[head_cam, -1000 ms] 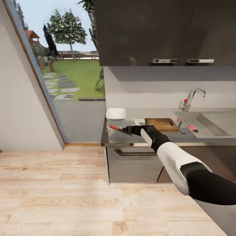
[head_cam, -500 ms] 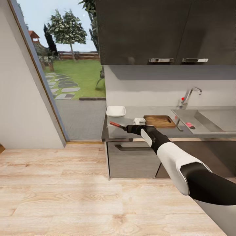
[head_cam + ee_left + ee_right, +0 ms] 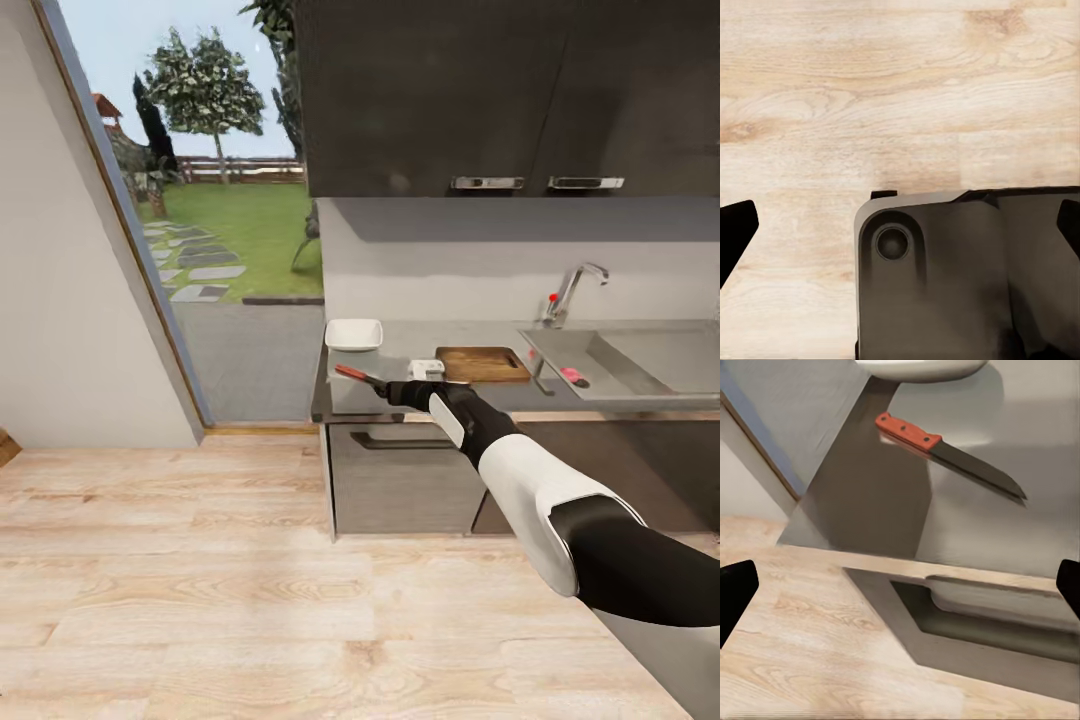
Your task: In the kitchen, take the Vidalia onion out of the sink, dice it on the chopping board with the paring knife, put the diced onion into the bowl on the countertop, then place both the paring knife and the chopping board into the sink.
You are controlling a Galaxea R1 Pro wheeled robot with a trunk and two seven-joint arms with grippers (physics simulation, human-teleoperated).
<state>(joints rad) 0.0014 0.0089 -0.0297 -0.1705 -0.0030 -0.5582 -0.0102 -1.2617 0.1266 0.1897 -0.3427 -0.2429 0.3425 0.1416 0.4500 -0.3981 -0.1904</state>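
Head view: the right arm reaches forward toward the near left end of the countertop point(image 3: 420, 345). The right gripper point(image 3: 392, 390) sits just short of the knife point(image 3: 355, 377), which lies flat on the countertop near its front edge, red handle toward the left end, dark blade pointing at the gripper.

Right wrist view: the knife point(image 3: 945, 451) lies clear of the fingers point(image 3: 735, 589); both fingertips stand far apart at the frame's edges with nothing between them, so the right claw is wide and holding nothing. No contact with the knife is visible.

The bowl point(image 3: 354, 334) stands at the back left corner of the countertop, behind the knife; its rim point(image 3: 922, 369) shows beyond the handle. The board point(image 3: 482, 364) lies flat between the bowl and the sink point(image 3: 640, 362), near the sink's basin. Something small and white shows just beside the board's left end; what it is cannot be told. The onion point(image 3: 571, 375) sits in the sink basin, close to its front left corner, below the faucet point(image 3: 570, 290).

Left wrist view: the left gripper point(image 3: 900, 225) points down at the wood floor point(image 3: 900, 97) over a dark part of the robot; its fingertips are spread wide, nothing held.
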